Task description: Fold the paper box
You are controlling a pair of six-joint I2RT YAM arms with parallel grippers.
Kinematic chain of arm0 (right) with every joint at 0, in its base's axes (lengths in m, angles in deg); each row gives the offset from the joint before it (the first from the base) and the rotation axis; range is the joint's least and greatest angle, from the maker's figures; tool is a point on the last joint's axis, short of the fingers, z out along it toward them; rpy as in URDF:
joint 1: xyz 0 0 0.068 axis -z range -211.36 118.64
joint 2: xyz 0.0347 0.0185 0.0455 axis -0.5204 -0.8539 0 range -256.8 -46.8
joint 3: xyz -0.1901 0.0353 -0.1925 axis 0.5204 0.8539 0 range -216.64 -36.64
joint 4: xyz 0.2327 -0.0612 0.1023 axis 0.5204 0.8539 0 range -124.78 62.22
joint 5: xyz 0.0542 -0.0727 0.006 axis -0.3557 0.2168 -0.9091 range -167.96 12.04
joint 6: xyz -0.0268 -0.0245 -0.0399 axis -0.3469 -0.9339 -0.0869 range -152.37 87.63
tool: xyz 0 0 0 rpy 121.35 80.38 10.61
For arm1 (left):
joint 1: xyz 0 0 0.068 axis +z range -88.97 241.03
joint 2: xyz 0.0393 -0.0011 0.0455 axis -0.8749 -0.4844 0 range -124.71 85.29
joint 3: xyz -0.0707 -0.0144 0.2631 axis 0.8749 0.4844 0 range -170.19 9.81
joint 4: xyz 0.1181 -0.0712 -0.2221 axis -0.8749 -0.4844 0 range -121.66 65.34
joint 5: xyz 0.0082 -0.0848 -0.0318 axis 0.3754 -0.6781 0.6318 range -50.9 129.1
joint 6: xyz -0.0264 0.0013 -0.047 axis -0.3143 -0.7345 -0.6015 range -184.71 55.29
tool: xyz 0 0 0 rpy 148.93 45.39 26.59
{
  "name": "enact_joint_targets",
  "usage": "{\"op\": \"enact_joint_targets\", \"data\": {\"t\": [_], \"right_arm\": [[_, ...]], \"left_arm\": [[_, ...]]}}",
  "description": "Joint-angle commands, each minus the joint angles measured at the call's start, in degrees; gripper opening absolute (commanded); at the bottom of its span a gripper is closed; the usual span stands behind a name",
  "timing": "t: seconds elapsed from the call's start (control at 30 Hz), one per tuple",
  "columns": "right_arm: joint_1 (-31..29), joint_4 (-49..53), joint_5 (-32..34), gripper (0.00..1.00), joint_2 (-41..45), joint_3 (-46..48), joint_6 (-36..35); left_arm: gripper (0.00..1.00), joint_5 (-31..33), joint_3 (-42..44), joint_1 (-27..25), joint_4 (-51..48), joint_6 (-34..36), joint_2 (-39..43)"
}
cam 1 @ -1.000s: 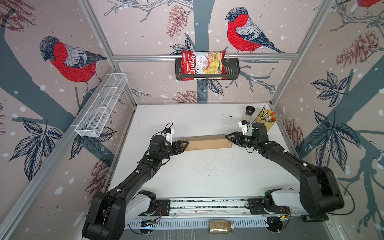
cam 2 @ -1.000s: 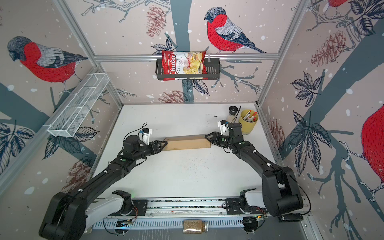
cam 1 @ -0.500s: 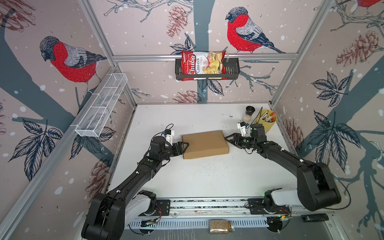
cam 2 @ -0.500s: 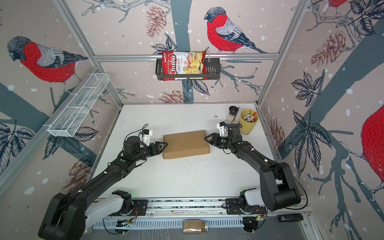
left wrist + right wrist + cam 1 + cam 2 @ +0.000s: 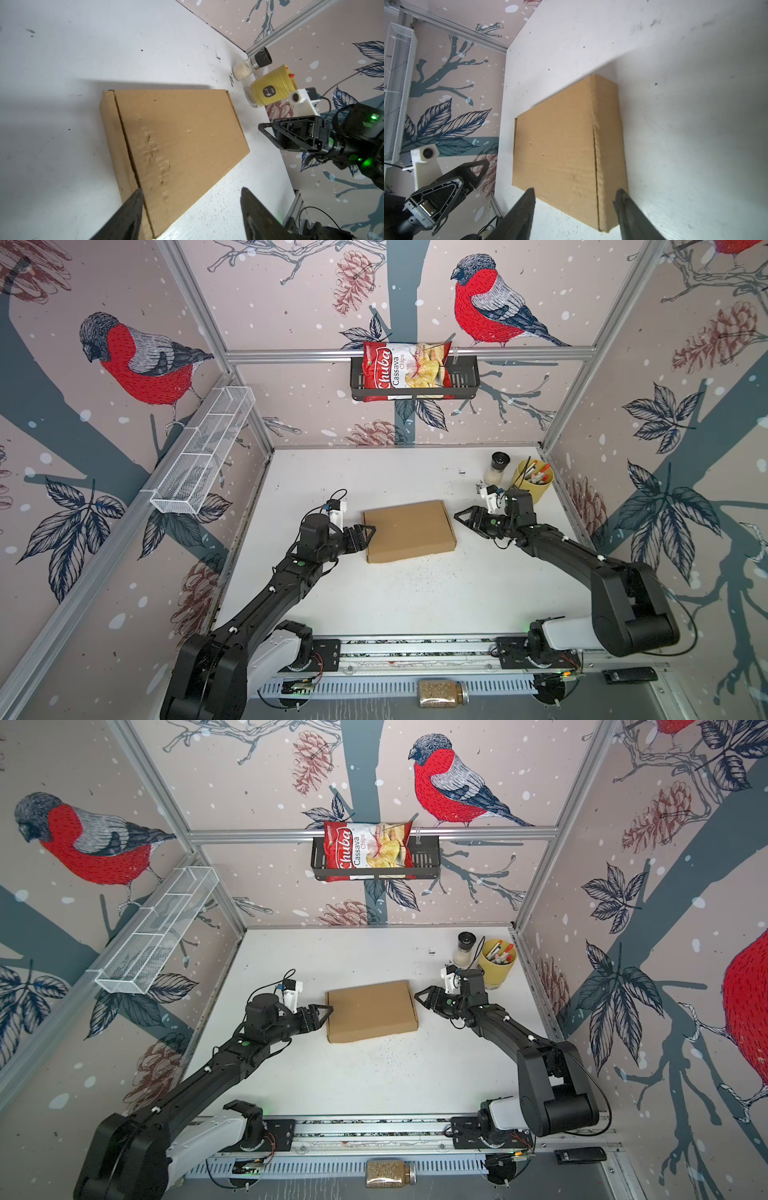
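The paper box (image 5: 409, 531) (image 5: 371, 1011) is a closed, flat brown cardboard mailer lying on the white table, seen in both top views. My left gripper (image 5: 365, 536) (image 5: 326, 1013) is open at the box's left end. In the left wrist view one finger overlaps the box's (image 5: 176, 135) edge and nothing sits between the fingertips of the left gripper (image 5: 191, 190). My right gripper (image 5: 463, 520) (image 5: 422, 996) is open just off the box's right end with a small gap. In the right wrist view the right gripper (image 5: 575, 189) frames the near corner of the box (image 5: 556, 149).
A yellow cup of pens (image 5: 534, 485) and a shaker (image 5: 496, 468) stand at the back right, close behind my right arm. A chips bag (image 5: 409, 371) sits in a black wall basket. A white wire basket (image 5: 203, 456) hangs on the left wall. Crumbs dot the table in front of the box.
A second ago the box was up on edge between both grippers. It now lies flat. Both grippers have opened wider, and the right one has backed off a little.
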Motion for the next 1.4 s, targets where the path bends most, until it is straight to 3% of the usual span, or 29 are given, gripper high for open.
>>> {"op": "enact_joint_targets", "data": {"t": [0.0,0.2,0.5,0.73,1.03,1.17,1.37], "right_arm": [[0.0,3.2,5.1,0.64,2.1,1.3,-1.3],[-0.9,2.6,6.9,0.64,3.1,4.8,0.0],[-5.1,-6.9,5.0,0.64,-4.6,1.8,2.6],[-7.9,-10.5,3.3,0.62,-12.0,-4.3,5.0],[-7.0,-13.1,0.7,0.61,-19.0,-10.5,6.1],[-5.7,-12.7,0.3,0.61,-19.4,-10.6,5.3],[-2.4,-9.1,2.5,0.63,-14.9,-10.2,0.5]], "left_arm": [[0.79,3.0,0.9,-0.1,1.8,0.8,-0.8],[0.80,3.0,4.9,-0.3,8.8,-1.4,-5.2],[0.78,2.9,7.2,-1.1,18.4,-5.0,-10.1],[0.74,0.8,0.9,-1.8,24.9,-5.9,-22.3],[0.74,-0.5,-8.0,-1.5,25.5,-3.2,-33.2],[0.74,-0.1,-8.8,-0.5,24.3,-2.9,-33.2],[0.76,2.5,-9.1,2.4,18.1,-0.8,-26.8]]}}
